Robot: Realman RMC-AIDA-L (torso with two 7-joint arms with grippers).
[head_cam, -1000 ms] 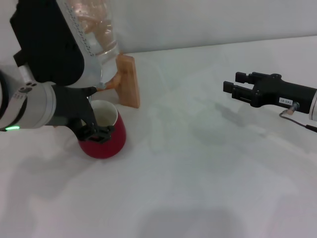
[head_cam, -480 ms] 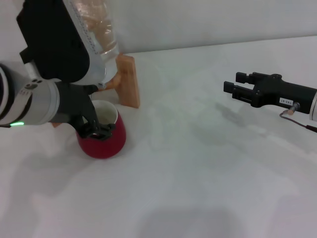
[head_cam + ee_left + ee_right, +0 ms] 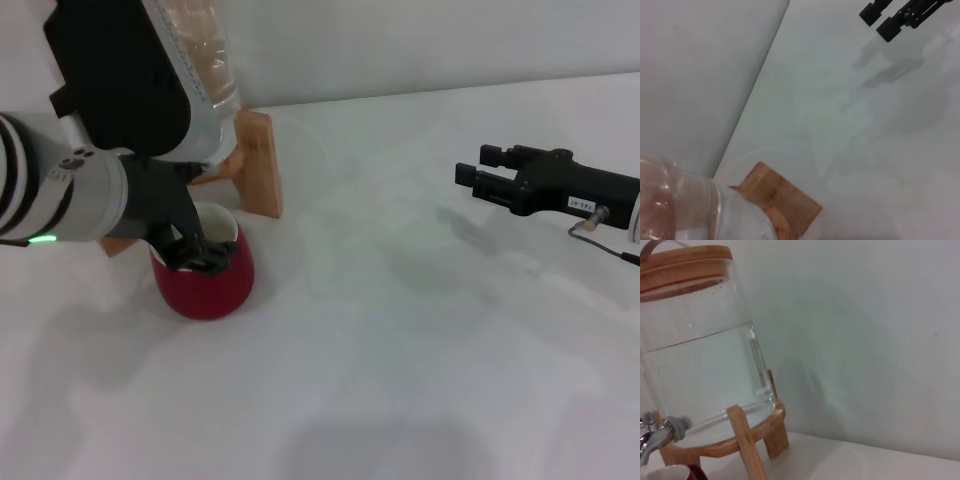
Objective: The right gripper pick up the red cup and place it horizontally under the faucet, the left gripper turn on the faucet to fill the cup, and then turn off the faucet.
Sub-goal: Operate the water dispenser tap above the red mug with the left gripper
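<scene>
1. Left claw [image 3: 195, 255] sits nearest, over the worktop [image 3: 400, 350]. Its black fingers are above the red cup [image 3: 205, 280]. They are parted.
2. Red cup stands upright directly under the claw, white inside showing just beyond the fingers. It rests on the worktop, just in front of the wooden stand [image 3: 255, 165].
3. Faucet [image 3: 652, 437] lies above and just behind the left claw; the head view hides it behind the arm. Right wrist view shows the chrome spout over the cup rim [image 3: 670, 473], so the cup looks well placed. No stream can be made out.
4. Water jar [image 3: 700, 365] rises behind the claw on the stand, holding plenty of water.
5. Right claw [image 3: 480, 180] hangs well off to the far side, above bare worktop, fingers apart and holding nothing. Idle.
6. Judgement: the step in hand is working the lever. The left claw is above cup height. Meet the lever squarely; avoid nudging the cup off the spout line.
</scene>
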